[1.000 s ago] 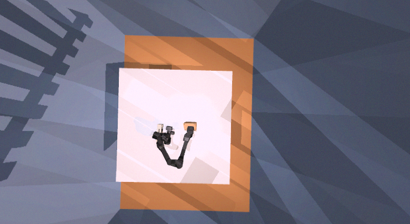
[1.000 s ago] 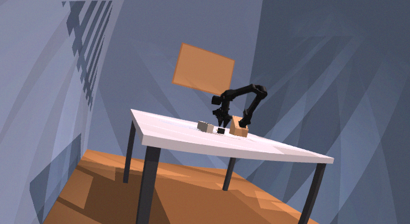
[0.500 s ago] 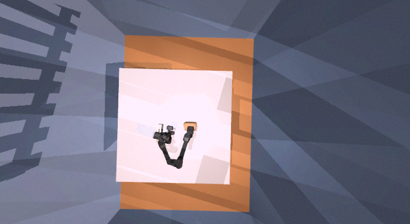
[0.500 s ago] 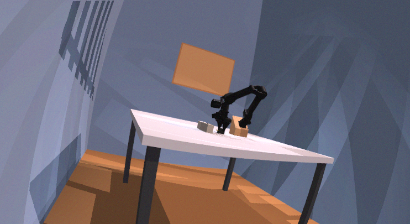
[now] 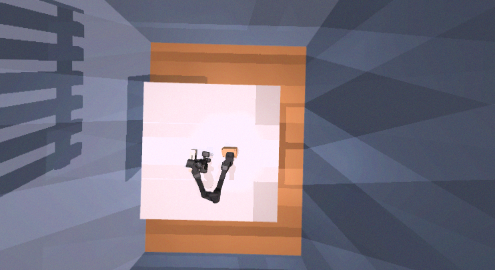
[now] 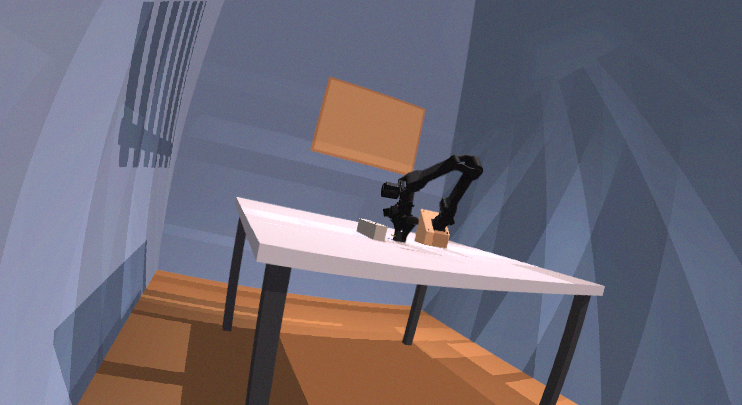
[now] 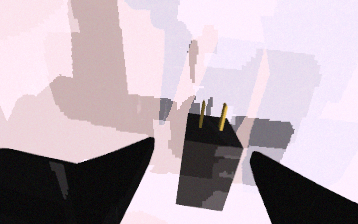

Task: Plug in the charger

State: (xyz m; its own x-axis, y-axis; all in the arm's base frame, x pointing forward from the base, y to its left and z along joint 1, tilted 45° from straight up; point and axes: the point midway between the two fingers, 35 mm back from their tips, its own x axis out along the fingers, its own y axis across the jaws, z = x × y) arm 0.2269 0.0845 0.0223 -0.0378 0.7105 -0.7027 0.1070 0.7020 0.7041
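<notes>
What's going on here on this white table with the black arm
A single black robot arm is reaching down over a dark two-prong charger lying on the white table. Its gripper straddles the charger body with gaps on both sides, so nothing is gripped yet. The grey power strip sits just beside it, with nothing plugged in.

White table [image 6: 332, 246] on dark legs.
Carrying a grey power strip [image 6: 371, 227], a black charger [image 7: 208, 160] lying flat, a tan block [image 6: 429, 230].
</notes>
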